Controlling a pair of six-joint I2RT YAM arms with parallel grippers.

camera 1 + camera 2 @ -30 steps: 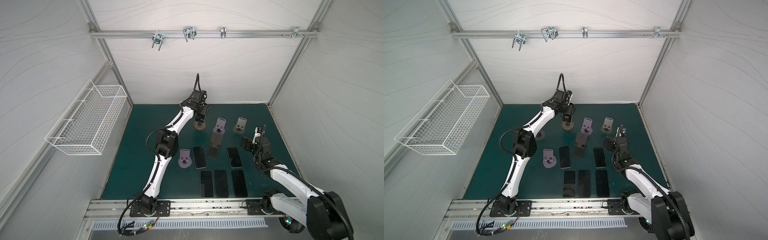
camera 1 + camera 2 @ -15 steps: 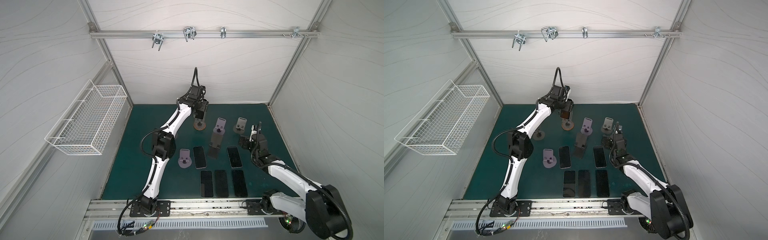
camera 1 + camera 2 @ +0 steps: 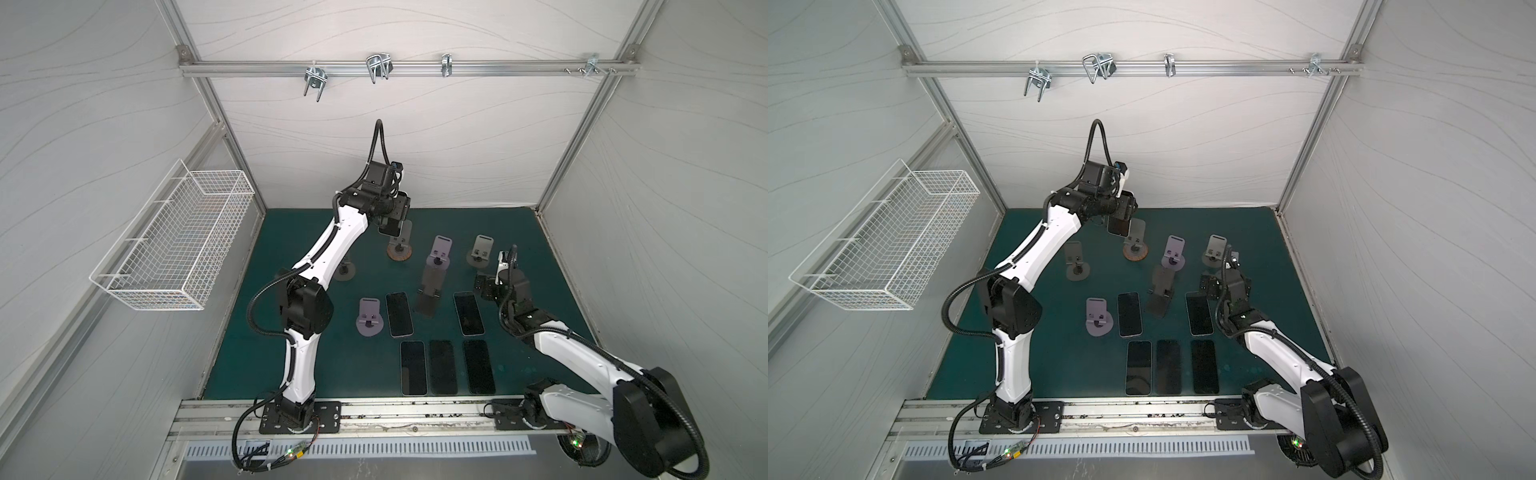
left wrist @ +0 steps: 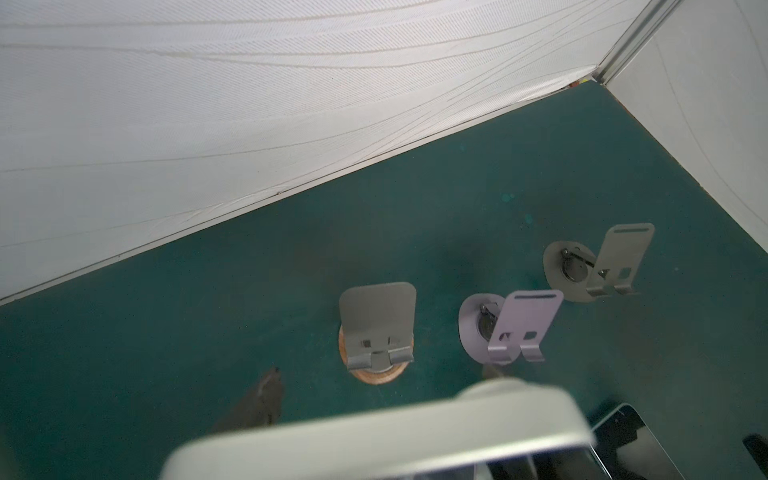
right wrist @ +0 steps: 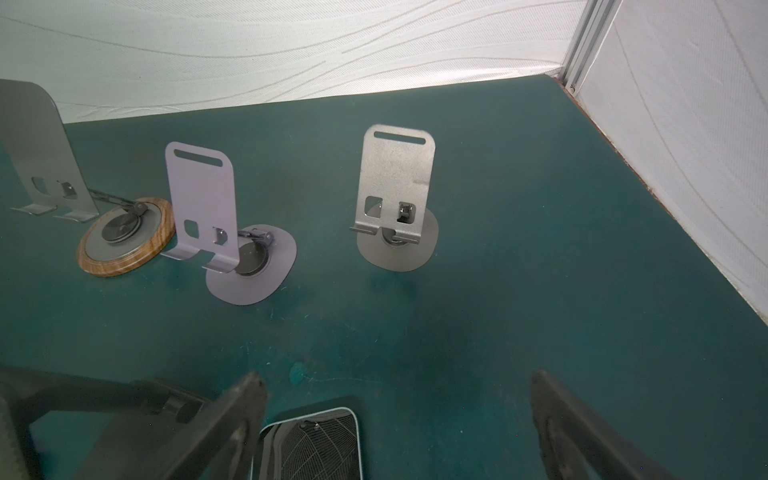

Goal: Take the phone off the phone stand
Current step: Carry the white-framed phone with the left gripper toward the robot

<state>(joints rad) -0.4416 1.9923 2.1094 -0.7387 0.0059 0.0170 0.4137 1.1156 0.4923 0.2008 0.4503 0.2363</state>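
Now grips the phone (image 3: 1118, 226) by its upper end in the closed left claw (image 3: 394, 216), long axis roughly upright, hanging clear just above the wood-based stand (image 3: 400, 245). Leaves the right claw (image 3: 485, 286) wide open, empty, well apart over the table (image 3: 332, 365).

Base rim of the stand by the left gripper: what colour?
Wood-grain brown rim; best in right wrist view.

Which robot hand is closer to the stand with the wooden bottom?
Left. The left hand, shut on a phone, hangs just above the wooden-based stand. The right hand, open, is off to the side, past the back purple stand.
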